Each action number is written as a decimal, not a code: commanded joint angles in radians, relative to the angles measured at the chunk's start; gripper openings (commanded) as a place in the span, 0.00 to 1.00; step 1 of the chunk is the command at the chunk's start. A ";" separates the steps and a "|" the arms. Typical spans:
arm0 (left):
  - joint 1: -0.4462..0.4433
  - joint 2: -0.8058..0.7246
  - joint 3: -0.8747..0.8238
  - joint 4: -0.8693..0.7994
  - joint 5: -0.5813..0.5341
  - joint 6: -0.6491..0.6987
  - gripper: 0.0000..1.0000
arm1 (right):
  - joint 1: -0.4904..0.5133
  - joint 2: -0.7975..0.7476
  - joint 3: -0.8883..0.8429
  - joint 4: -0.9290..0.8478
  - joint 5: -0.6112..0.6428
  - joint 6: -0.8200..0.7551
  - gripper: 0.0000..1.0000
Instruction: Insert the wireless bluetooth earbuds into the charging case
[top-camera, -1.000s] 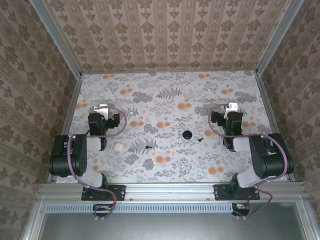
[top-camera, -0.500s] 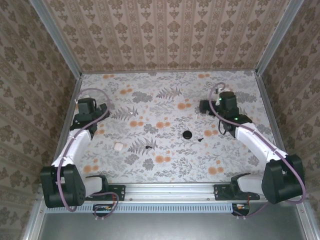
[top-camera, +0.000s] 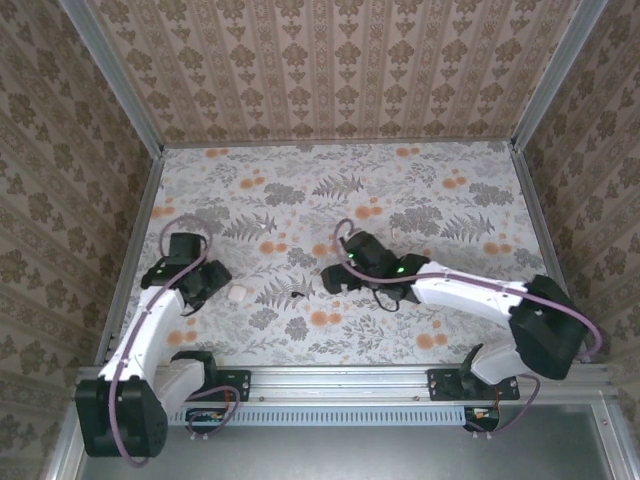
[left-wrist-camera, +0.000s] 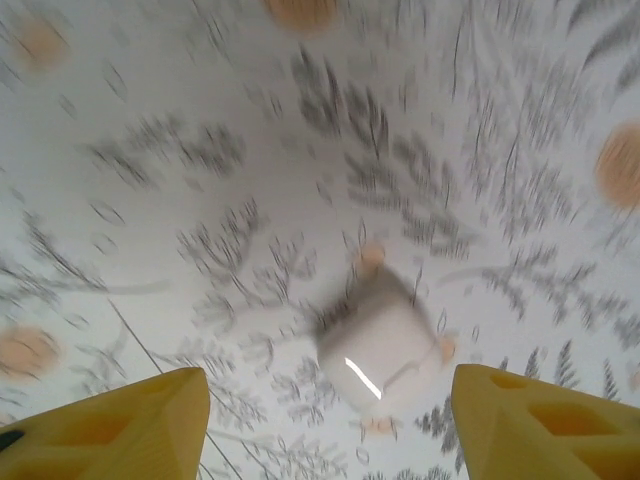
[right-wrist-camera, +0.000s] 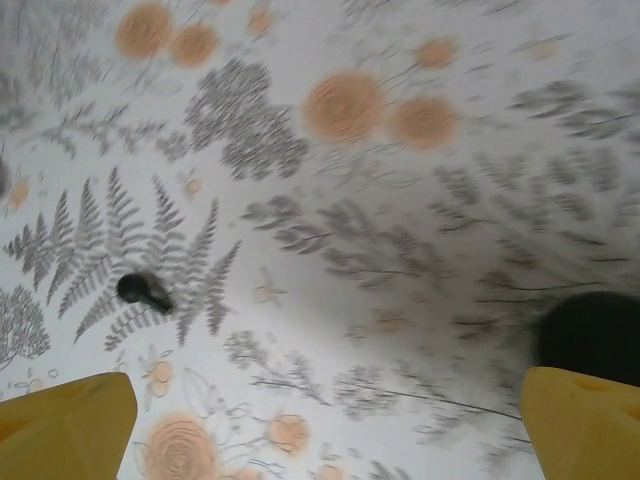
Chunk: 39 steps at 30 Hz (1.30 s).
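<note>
The charging case (top-camera: 238, 293) is a small white rounded box, lying shut on the floral table at the left. In the left wrist view the charging case (left-wrist-camera: 385, 345) is blurred and lies just ahead of my left gripper (left-wrist-camera: 330, 430), between the lines of its yellow fingers (left-wrist-camera: 120, 425), which do not touch it. From above, the left gripper (top-camera: 212, 287) sits just left of the case. One black earbud (top-camera: 297, 296) lies near the table's middle. My right gripper (top-camera: 330, 280) hovers open just right of it. The right wrist view has the earbud (right-wrist-camera: 143, 291) ahead and to the left of the right gripper (right-wrist-camera: 325, 440).
A larger black round disc (right-wrist-camera: 590, 335) lies by the right finger (right-wrist-camera: 580, 420) in the right wrist view. Metal rails (top-camera: 140, 230) and patterned walls border the table on the left, right and far sides. The right arm (top-camera: 470, 290) stretches across the table's middle right.
Both arms have swung in from the far side. The left gripper moved in beside the case with its fingers somewhat closer together. The right gripper moved left, over the black disc, towards the earbud.
</note>
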 joint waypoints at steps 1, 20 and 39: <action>-0.072 0.049 -0.002 -0.019 0.016 -0.112 0.66 | 0.052 0.109 0.102 -0.038 0.019 0.034 1.00; -0.028 0.268 0.103 0.009 0.055 0.090 0.67 | 0.149 0.160 0.162 -0.082 0.064 0.019 1.00; 0.139 0.216 0.034 -0.130 0.169 0.117 0.17 | 0.149 0.151 0.152 -0.102 0.123 -0.012 1.00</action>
